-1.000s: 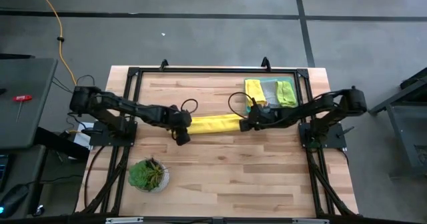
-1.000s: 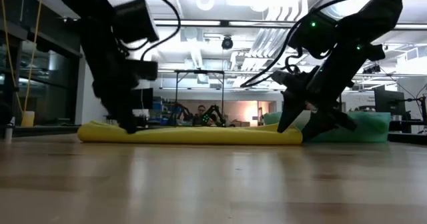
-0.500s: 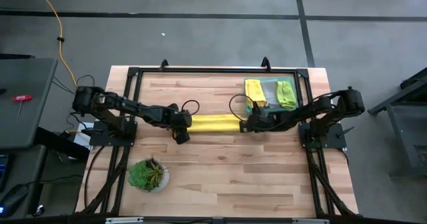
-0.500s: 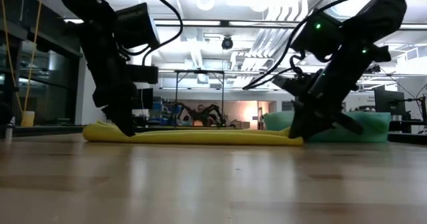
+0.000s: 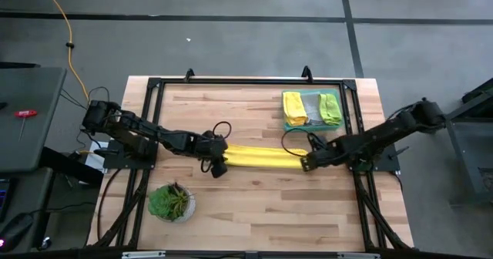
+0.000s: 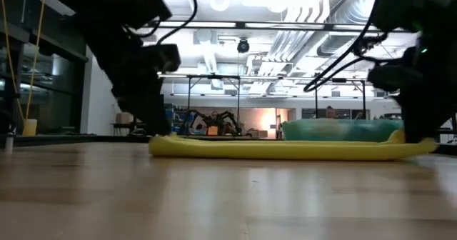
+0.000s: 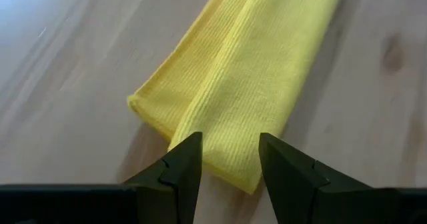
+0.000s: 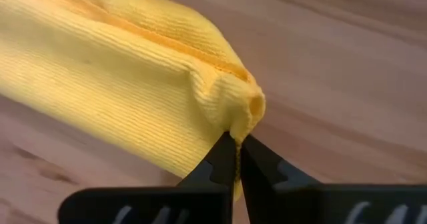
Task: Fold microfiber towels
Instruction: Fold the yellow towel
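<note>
You've got the yellow towel (image 5: 263, 158) lying as a long folded strip mid-desk (image 5: 254, 205), stretched betw. both arms, prob. to keep it flat for the next fold. Right gripper (image 8: 235, 159): jaws clamped on its end. Left gripper (image 7: 229, 159): jaws apart, straddling the other end's corner.

high view straight down over the whole table (image 5: 254, 213), low view level at tabletop height facing the room behind, both wrist views close in behind their own fingers, all four share the folded yellow towel (image 5: 262, 157)
</note>
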